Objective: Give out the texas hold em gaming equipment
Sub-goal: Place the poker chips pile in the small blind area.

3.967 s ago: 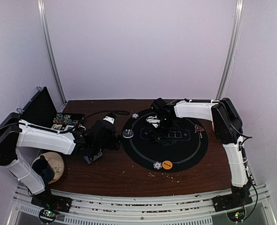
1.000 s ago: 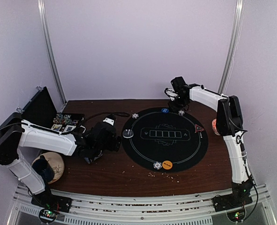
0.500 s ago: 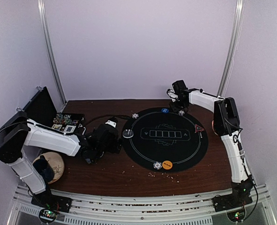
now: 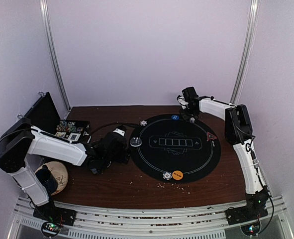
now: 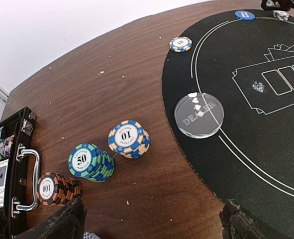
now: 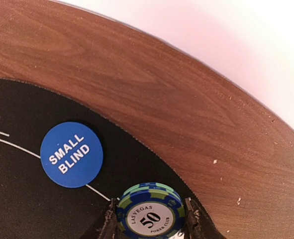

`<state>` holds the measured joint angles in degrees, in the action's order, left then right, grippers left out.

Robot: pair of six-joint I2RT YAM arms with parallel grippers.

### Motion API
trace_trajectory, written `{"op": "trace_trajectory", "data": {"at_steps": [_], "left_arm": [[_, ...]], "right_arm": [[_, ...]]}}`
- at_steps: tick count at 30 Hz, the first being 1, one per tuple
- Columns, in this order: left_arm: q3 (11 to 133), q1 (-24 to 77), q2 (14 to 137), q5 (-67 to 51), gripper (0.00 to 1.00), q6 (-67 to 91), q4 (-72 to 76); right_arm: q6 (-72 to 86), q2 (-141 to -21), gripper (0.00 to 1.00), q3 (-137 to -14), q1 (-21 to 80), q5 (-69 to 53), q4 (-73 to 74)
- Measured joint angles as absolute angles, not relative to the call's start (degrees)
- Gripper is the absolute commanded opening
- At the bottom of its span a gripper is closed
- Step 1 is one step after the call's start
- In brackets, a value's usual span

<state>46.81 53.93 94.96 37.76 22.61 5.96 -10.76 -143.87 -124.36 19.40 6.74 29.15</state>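
Where the round black mat [image 4: 151,164] comes closest to the arm bases, a striped chip [image 4: 166,175] and an orange disc [image 4: 177,175] lie side by side just inside its rim. Further in, left of the mat, the left gripper [image 5: 152,214] hangs low over the wooden table [image 5: 112,74] with its fingers spread wide and nothing between them. Just beyond it three chip stacks stand on the wood: a brown 100 stack [image 5: 57,188] beside the open case [image 5: 15,169], a green 50 stack [image 5: 91,162] in the middle, and a blue 10 stack [image 5: 129,139] nearest the mat. The clear dealer button [image 5: 199,114] lies flat just inside the mat's left edge, over a white line. On the mat's right side sits the red triangle marker [image 4: 211,136]. Farther off, a single 10 chip [image 5: 180,44] lies on the mat's edge. At the far rim lies the blue SMALL BLIND disc [image 6: 71,154], and just beside it the right gripper [image 6: 150,214] has its two fingers pressed to opposite sides of a green 50 chip [image 6: 150,219] at the mat's very edge; whether that chip rests on the mat or is lifted cannot be told
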Motion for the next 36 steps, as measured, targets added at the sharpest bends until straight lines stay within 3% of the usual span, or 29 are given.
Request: {"op": "trace_trajectory", "data": {"at_steps": [17, 36], "left_arm": [[47.5, 53.9, 96.7, 37.1, 0.98, 22.6, 6.0], [48.1, 53.9, 97.5, 37.1, 0.98, 22.4, 6.0]], "right_arm": [[-12.1, -146.6, 0.28, -124.9, 19.2, 9.3, 27.1], [-12.8, -146.7, 0.44, -125.0, 19.2, 10.2, 27.2]]}}
